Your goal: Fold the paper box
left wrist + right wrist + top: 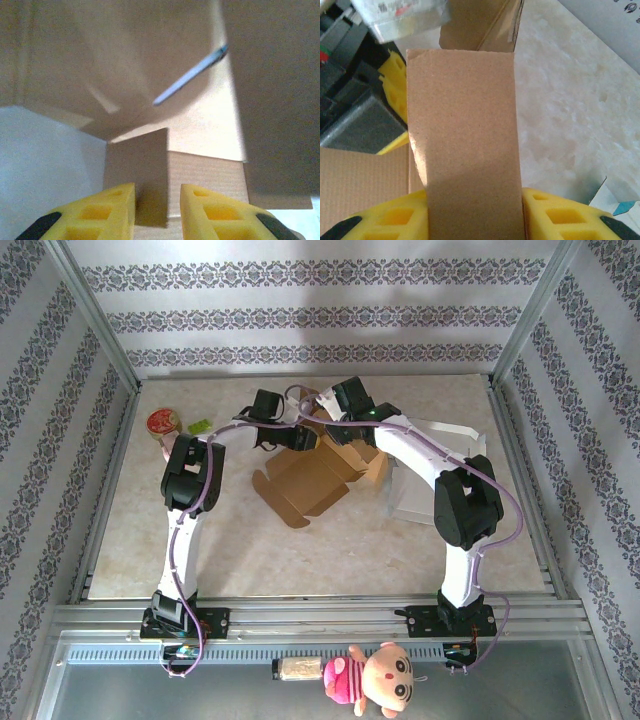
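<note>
A pale marbled table (200,540) carries a brown paper box (310,480), lying opened out and half formed toward the far middle, with both arms reaching over it. The left gripper (268,432) hovers over the box's far middle, and the right gripper (330,405) close beside it on the right. From the left wrist, the left gripper (157,210) is released, and a small flap (137,165) stands just beyond its fingers. From the right wrist, a tall flap (462,125) spans the right gripper (475,220); whether it is pinched cannot be told. The fold likely goes best if one side steadies the wall while the other turns its flap along the crease.
</note>
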You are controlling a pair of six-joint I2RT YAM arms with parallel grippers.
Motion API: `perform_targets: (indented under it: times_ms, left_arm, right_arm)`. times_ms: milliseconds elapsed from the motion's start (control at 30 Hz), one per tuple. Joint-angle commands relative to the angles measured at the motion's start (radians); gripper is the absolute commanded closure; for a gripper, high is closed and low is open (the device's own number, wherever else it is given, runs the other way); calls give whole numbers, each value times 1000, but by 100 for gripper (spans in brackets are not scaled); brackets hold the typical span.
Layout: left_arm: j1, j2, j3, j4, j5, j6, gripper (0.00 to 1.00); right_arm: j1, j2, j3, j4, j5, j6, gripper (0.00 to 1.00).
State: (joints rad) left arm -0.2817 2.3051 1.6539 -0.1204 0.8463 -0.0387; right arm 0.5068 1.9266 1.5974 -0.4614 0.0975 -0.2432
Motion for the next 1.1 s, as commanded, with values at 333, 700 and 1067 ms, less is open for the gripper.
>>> perform_targets:
  times_ms: [333, 700, 1067]
  left_arm:
    - [107, -241, -150, 304, -122, -80, 46]
    - [162, -48, 270, -122, 40, 401, 27]
    - [139, 155, 564, -455, 94, 790, 25]
  right_arm:
    - [10, -43, -31, -6, 9, -21, 58]
    - [10, -29, -28, 0, -18, -31, 57]
    - [7, -26, -25, 1, -24, -41, 56]
